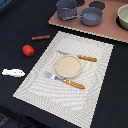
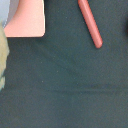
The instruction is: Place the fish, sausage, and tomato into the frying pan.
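The sausage (image 1: 41, 37) lies on the dark table at the exterior view's left of the placemat; it also shows in the wrist view (image 2: 90, 23) as a reddish rod. The tomato (image 1: 28, 50) sits nearer, below the sausage. The white fish (image 1: 13, 72) lies nearer still, by the left edge. The blue-grey frying pan (image 1: 92, 17) stands on the pink board at the back, its thin handle pointing to the exterior view's left. No gripper or arm shows in the exterior view; a gripper finger shows at the wrist view's left edge.
A taller grey pot (image 1: 66, 8) stands beside the pan on the pink board (image 1: 102, 29), whose corner shows in the wrist view (image 2: 27, 20). A beige bowl (image 1: 123, 17) sits at back right. The placemat (image 1: 95, 70) holds a tan plate (image 1: 68, 66) and orange-handled cutlery (image 1: 75, 84).
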{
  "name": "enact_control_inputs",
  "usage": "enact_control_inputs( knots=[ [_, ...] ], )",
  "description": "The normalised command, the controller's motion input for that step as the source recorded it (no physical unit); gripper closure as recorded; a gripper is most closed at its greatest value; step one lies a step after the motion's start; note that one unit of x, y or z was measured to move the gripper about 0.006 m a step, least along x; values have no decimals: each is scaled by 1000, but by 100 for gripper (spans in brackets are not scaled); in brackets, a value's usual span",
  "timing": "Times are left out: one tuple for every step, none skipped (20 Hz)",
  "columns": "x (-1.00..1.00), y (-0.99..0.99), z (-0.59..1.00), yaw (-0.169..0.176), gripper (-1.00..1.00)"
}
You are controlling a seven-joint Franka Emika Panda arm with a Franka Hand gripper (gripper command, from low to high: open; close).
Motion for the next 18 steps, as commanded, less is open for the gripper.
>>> enact_control_inputs(
  knots=[
    [29,-1000,-471,17,-100],
    [29,-1000,-471,17,-100],
    [29,-1000,-460,16,-100],
    [34,-1000,-454,17,-100],
    [29,-1000,-454,14,-100],
    [29,-1000,-454,14,-100],
    [20,-1000,-463,13,-100],
    [20,-1000,-466,12,-100],
    [17,-1000,-471,11,-100],
    [3,-1000,-483,6,-100],
    [0,-1000,-489,4,-100],
    [0,-1000,-489,3,-100],
    [0,-1000,-494,0,-100],
    [0,-1000,-497,0,-100],
    [0,-1000,-494,0,-100],
    [0,-1000,-500,0,-100],
    [0,-1000,-506,0,-100],
    [0,-1000,-509,0,-100]
  ],
)
